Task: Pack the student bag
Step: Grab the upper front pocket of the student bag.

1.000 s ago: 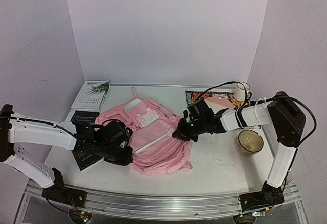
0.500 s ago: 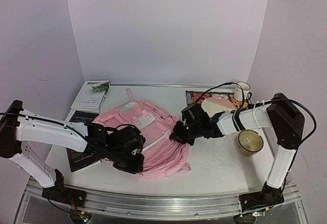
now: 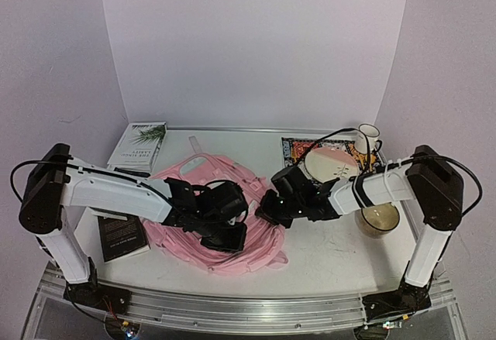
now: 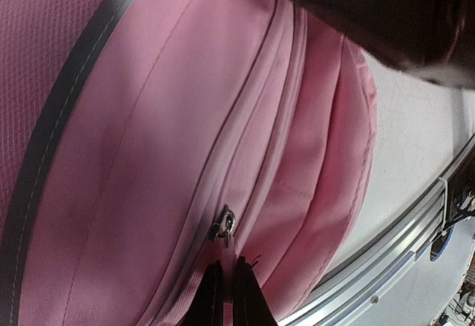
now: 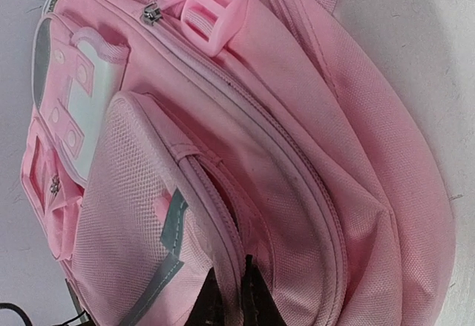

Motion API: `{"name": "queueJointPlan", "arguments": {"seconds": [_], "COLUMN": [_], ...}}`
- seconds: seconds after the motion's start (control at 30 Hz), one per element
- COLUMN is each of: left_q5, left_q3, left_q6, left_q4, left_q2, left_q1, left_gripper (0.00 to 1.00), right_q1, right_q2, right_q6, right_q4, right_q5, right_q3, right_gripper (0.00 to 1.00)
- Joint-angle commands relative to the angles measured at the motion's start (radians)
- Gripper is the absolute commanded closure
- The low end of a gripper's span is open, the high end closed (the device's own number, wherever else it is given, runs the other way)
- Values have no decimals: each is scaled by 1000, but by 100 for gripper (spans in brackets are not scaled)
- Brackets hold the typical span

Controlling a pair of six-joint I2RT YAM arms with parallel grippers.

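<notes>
1. Top external view: the pink backpack (image 3: 186, 243) lies flat in the middle of the table (image 3: 333, 251), between the two arms.
2. The left gripper (image 3: 229, 236) sits on the backpack's near side, and the right gripper (image 3: 268, 208) is at its right edge.
3. Left wrist view: the left gripper's jaws are closed on the zip's pink pull tab, just below a metal zipper pull (image 4: 224, 226).
4. Right wrist view: the right gripper's jaws are closed too, their tips sunk in a fold of pink fabric beside a mesh pocket (image 5: 126, 192).
5. A white book (image 3: 138, 145) lies at the far left, and a dark book (image 3: 122, 235) lies just beside the backpack's left edge.
6. A plate (image 3: 332, 163), a mug (image 3: 369, 137) and a glass jar (image 3: 378, 218) stand to the right.
</notes>
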Motion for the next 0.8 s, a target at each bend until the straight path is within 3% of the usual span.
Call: {"name": "queueJointPlan", "arguments": {"seconds": [0.0, 0.1, 0.2, 0.43, 0.63, 0.77], "left_q5": [38, 44, 31, -16, -62, -74], "left_q3": [131, 148, 128, 17, -80, -169], "left_q6": [49, 58, 53, 13, -37, -103], "left_q4": [169, 169, 169, 167, 163, 159], "left_q2": [26, 34, 10, -110, -221, -285], "left_q1": [28, 41, 44, 49, 50, 50], "left_gripper": [100, 100, 97, 79, 67, 61], "right_q1": [37, 36, 36, 37, 37, 50], "right_q2": [-50, -73, -108, -172, -243, -283], "right_q6": [1, -37, -80, -224, -351, -435], "right_q4": [66, 67, 58, 1, -37, -67], "right_q5": [-5, 4, 49, 94, 78, 48], "right_q3": [-27, -39, -53, -73, -110, -123], "right_gripper": [100, 99, 87, 58, 45, 44]}}
